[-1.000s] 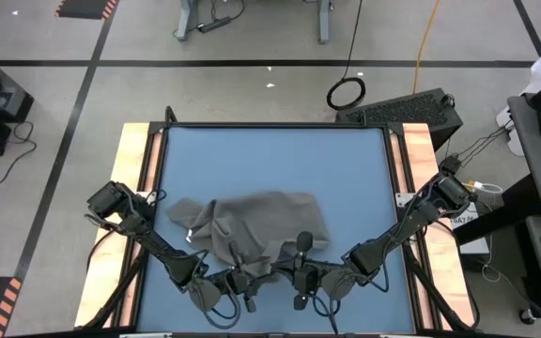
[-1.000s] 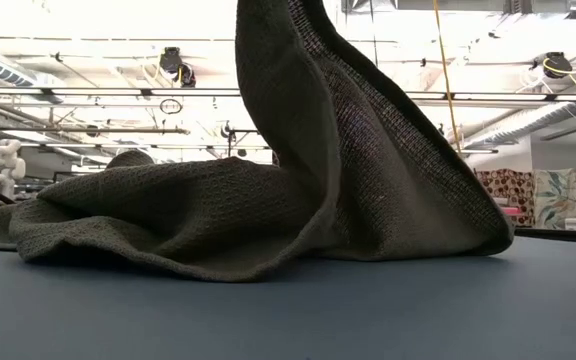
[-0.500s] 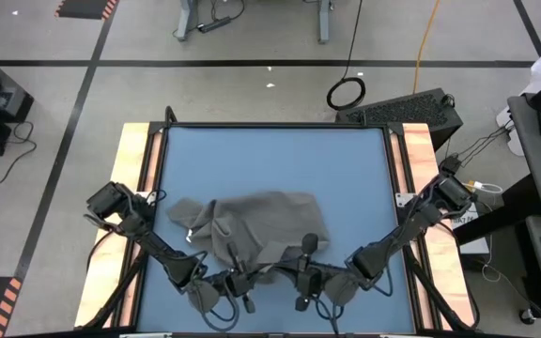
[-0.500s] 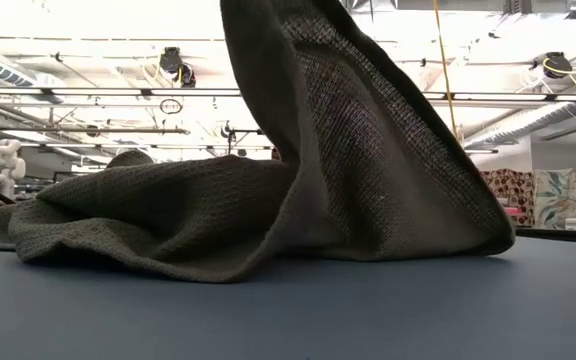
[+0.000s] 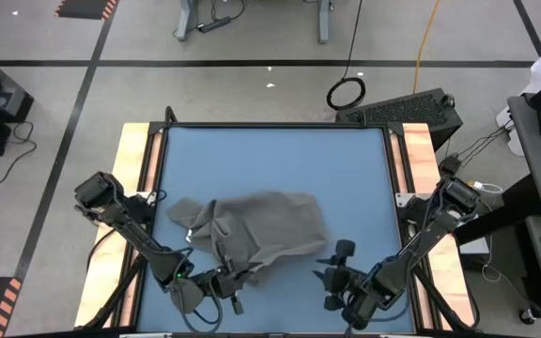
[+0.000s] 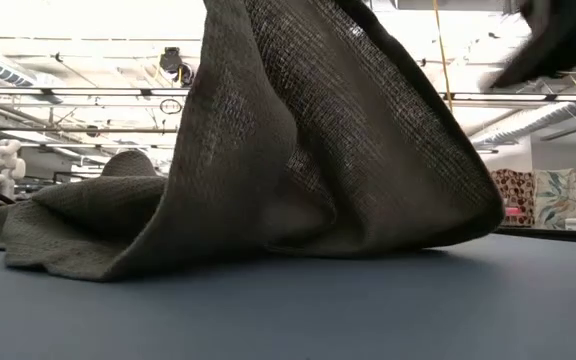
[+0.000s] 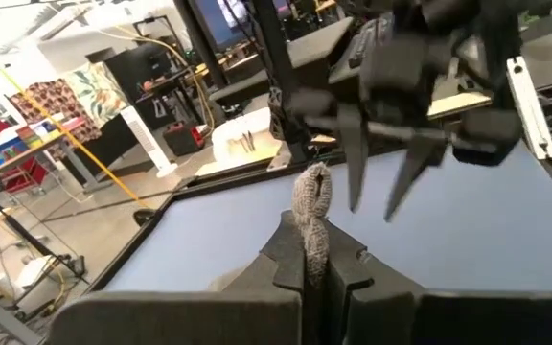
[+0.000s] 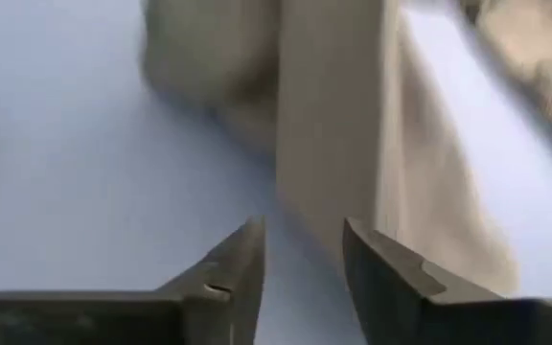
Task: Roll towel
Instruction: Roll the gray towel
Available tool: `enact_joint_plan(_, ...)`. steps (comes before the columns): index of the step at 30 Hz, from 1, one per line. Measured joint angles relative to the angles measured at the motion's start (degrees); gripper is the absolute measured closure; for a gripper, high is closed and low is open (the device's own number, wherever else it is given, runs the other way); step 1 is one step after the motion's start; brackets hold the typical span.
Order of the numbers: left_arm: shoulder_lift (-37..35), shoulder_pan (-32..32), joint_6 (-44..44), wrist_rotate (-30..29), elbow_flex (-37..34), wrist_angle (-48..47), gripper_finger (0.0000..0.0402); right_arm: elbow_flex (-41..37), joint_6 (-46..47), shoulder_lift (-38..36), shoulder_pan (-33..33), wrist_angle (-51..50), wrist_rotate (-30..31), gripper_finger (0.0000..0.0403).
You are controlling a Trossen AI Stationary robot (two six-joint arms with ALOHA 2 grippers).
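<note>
Two arms are working near the front edge of the tabletop [image 5: 270, 150]. The towel [image 5: 252, 225] is lying bunched in a heap on the left half of the tabletop, toward the front.

Our left gripper [image 5: 228, 282] is pinching a bit of the towel's front edge and lifting it. Our right gripper [image 5: 336, 272] is holding nothing, with its fingers apart, just beside the towel.

We think we are only smoothing the towel out, since no roll has begun. Next, the right gripper needs to grab another edge so we can pull the towel flat.

The low view is showing the cloth rising like a tent. The high view is hiding that.
</note>
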Motion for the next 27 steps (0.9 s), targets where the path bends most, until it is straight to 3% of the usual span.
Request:
enact_joint_plan(4,-1.4,0.0,0.1,0.0,0.0,-0.6,0.0397,0.0,9.3,2.1,-0.1,-10.2,-3.1,0.0225)
enact_joint_plan(9,-2.4,0.0,0.4,0.0,0.0,-1.4,0.0398,-1.0,8.1,4.9,-0.5,-10.7,3.2,0.0188)
enact_joint_plan(12,-3.0,0.0,0.6,0.0,0.0,-1.5,0.0398,-2.3,8.8,6.2,-2.3,-10.8,5.5,0.0189)
enact_joint_plan(16,-3.6,0.0,2.2,0.1,0.0,-1.8,0.0398,-3.2,9.7,7.2,-5.0,-11.6,6.1,0.0239)
enact_joint_plan(22,-6.3,0.0,8.0,0.1,0.0,-1.9,0.0398,0.2,6.6,5.3,-6.9,-22.4,5.5,0.0383)
enact_joint_plan(27,-11.7,0.8,16.9,0.0,0.0,-1.9,0.0398,8.1,4.1,0.7,-7.9,-40.0,1.6,0.0383)
